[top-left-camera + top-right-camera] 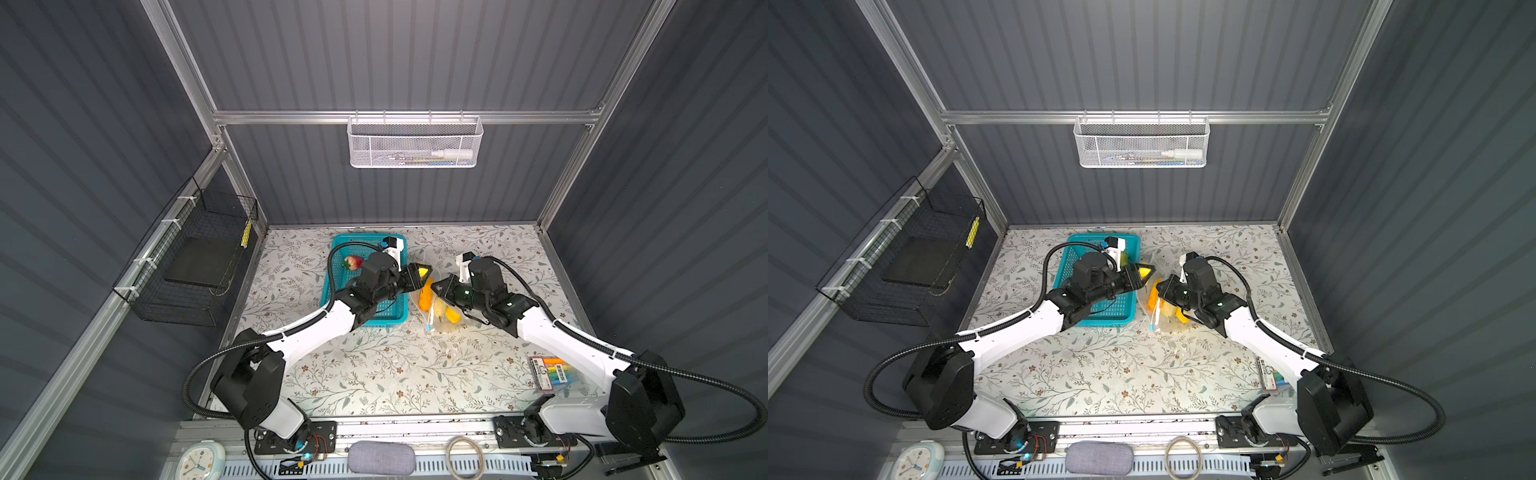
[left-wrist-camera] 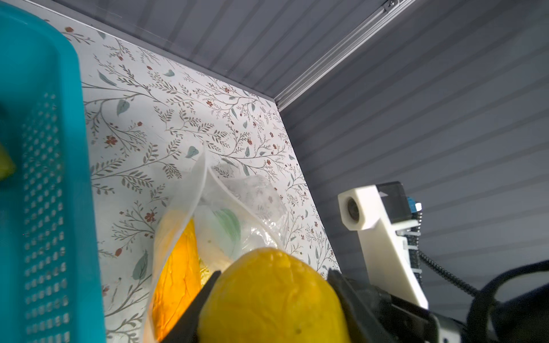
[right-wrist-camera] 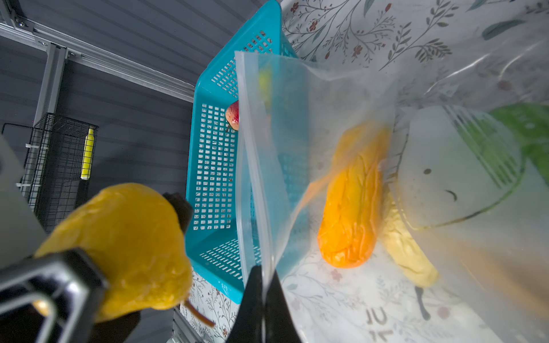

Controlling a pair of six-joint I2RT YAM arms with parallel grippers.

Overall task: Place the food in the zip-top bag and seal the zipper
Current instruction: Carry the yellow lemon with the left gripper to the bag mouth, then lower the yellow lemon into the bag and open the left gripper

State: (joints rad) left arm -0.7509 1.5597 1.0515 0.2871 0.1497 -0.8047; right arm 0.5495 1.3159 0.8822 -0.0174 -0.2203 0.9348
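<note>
Zip-top bag (image 1: 441, 327): lies on tabletop (image 1: 374, 374), right of teal basket (image 1: 365, 237), mouth edge pinched in closed right end effector (image 1: 436, 288). Left end effector (image 1: 424, 274): just left of mouth, clamped on yellow toy fruit (image 2: 273, 297).

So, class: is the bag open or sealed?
Open. The right claw pinches one lip of the bag up, away from the other, leaving a gap. The left claw holds a yellow fruit near it.

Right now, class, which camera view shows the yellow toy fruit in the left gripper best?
The right wrist view: the yellow toy fruit shows nearly whole, stem included. The left wrist view crops it; both top views show only a yellow patch.
</note>
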